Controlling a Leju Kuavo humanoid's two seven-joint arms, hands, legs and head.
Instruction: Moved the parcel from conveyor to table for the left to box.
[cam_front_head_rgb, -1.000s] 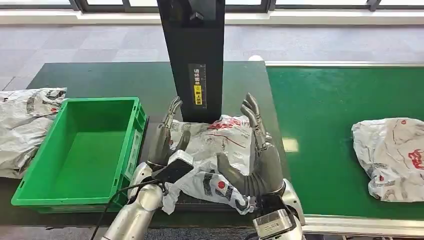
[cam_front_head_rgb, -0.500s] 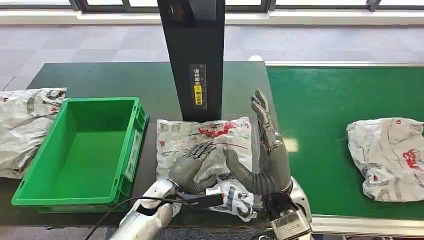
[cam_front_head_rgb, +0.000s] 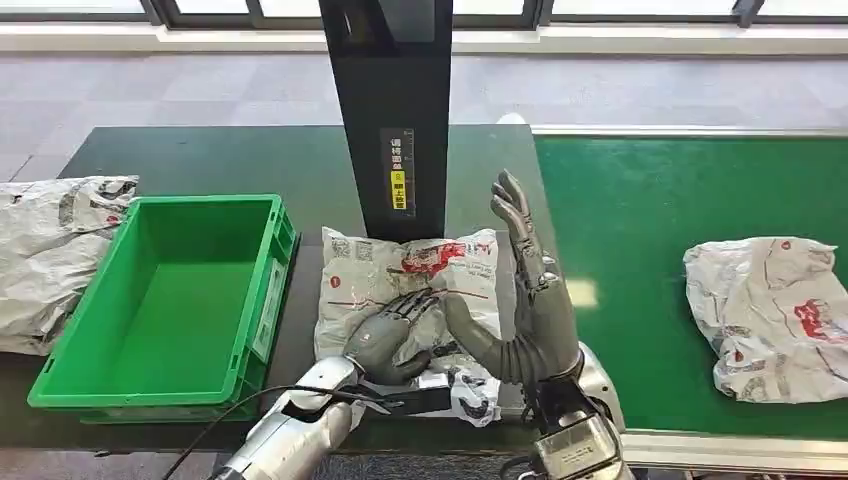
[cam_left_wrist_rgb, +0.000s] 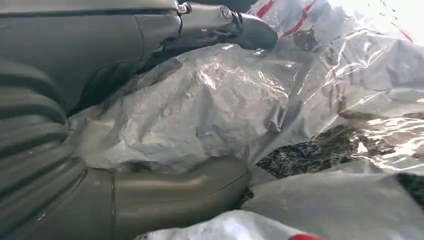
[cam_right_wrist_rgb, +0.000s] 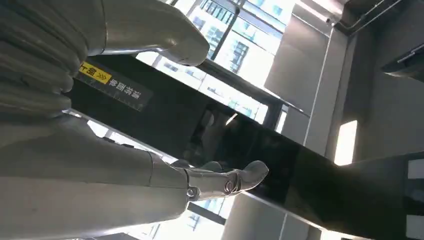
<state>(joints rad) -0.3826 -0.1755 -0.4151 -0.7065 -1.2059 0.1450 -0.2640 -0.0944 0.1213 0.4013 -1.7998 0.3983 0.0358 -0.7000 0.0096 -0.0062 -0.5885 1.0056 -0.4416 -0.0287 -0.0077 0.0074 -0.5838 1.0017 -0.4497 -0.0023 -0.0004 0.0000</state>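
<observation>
The parcel (cam_front_head_rgb: 400, 270), a crumpled grey plastic mail bag with red print, lies on the dark table (cam_front_head_rgb: 200, 160) between the green crate (cam_front_head_rgb: 60, 375) and the conveyor (cam_front_head_rgb: 640, 220). My left hand (cam_front_head_rgb: 385, 340) lies palm down on its near half. In the left wrist view the bag (cam_left_wrist_rgb: 210, 110) lies loose between the thumb (cam_left_wrist_rgb: 165, 192) and the fingers (cam_left_wrist_rgb: 240, 30); the hand is only starting to close on it. My right hand (cam_front_head_rgb: 530, 310) stands open and upright at the parcel's right edge, fingers pointing up and away; the right wrist view shows this hand (cam_right_wrist_rgb: 100, 150) holding nothing.
A black post (cam_front_head_rgb: 395, 110) rises just behind the parcel. Another grey parcel (cam_front_head_rgb: 775, 315) sits on the green conveyor belt at the right. More grey bags (cam_front_head_rgb: 50, 250) lie left of the crate, whose inside holds nothing.
A second ago both hands stood upright either side of the parcel. My left hand has since come down onto it. The parcel has slid slightly away and the conveyor parcel has drifted left.
</observation>
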